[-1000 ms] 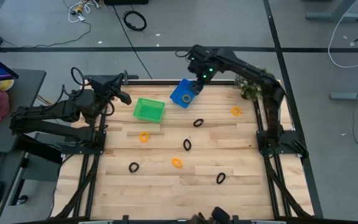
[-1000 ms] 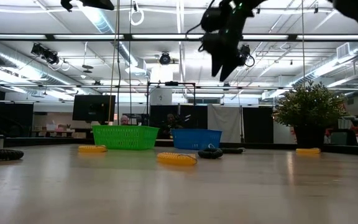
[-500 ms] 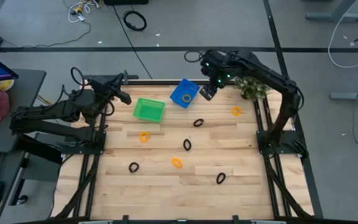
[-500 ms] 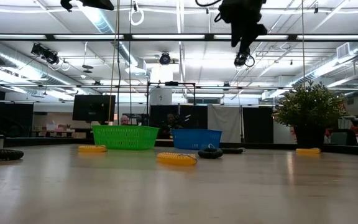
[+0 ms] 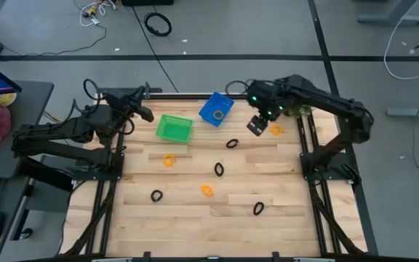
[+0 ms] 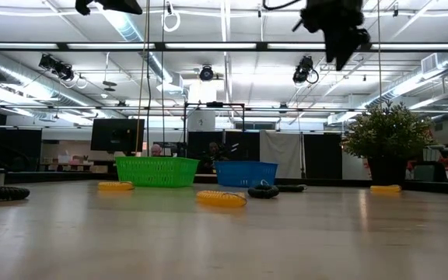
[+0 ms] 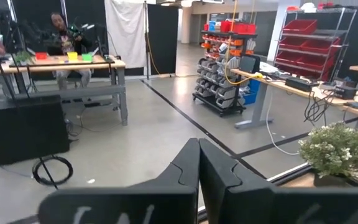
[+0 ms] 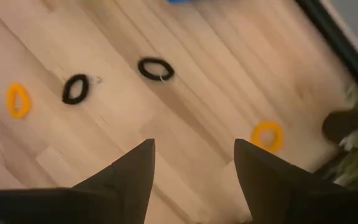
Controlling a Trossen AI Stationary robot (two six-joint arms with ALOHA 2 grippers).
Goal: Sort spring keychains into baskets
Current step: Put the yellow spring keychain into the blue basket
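Orange keychain (image 5: 276, 130) lies beside the right claw (image 5: 255, 126), spread wide and empty; no legible writing.

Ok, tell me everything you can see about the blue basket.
The blue basket is a small square tray of bright blue plastic with low, finely ribbed walls. It sits upright on the wooden table near its far edge, turned at an angle, just right of the green basket and apart from it. One orange keychain lies inside. Nothing grips it; the right gripper hovers off to its right, open.
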